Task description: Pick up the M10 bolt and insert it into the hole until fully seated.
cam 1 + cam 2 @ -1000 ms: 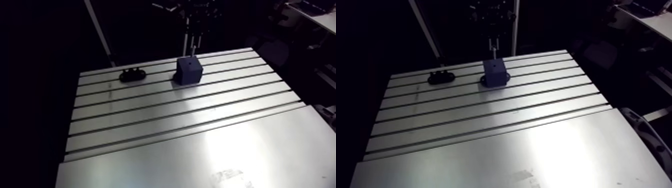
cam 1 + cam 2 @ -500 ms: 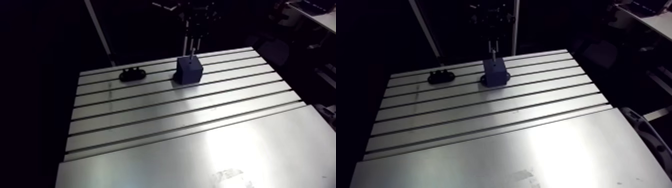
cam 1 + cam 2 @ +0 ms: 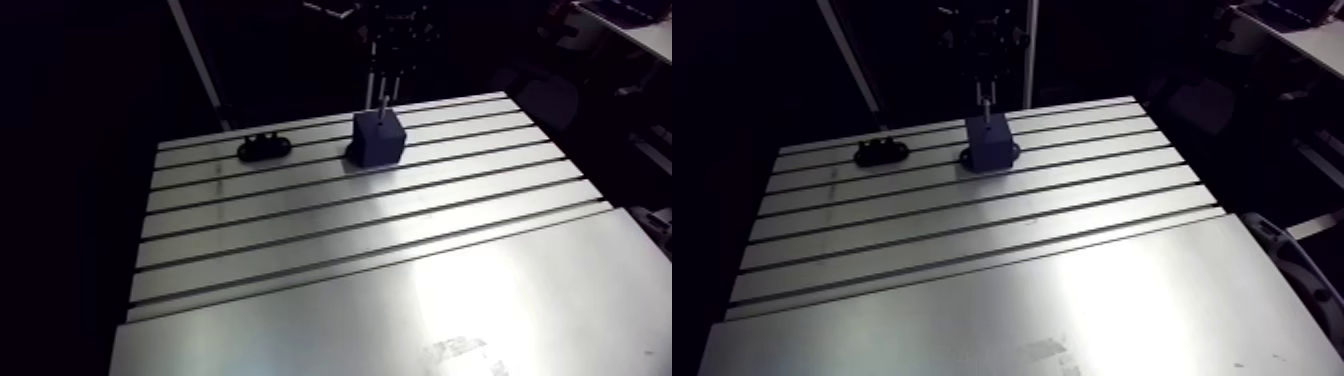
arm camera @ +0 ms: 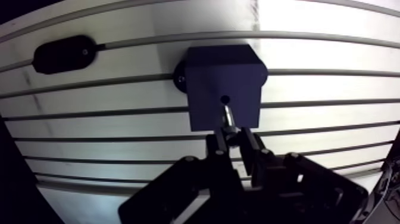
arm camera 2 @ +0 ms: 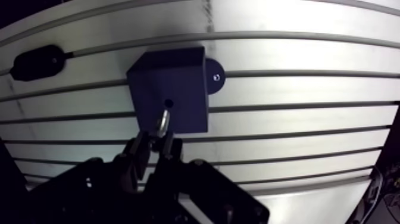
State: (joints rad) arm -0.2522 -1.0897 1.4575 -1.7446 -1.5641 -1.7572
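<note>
A black fixture (image 3: 265,147) is seen near the table's (image 3: 400,300) far left corner, and a dark block (image 3: 380,140) is mounted to its right by the far edge. The bolt (image 4: 228,117) is clamped by the gripper (image 4: 233,138) above the block, its tip set at the top hole (image 4: 224,99).

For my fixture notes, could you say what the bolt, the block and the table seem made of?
The bolt: bright metal, probably steel; it glints. The block: matte dark blue, likely plastic; no shine. The table: bare aluminium, silvery sheen, strong reflections.
</note>
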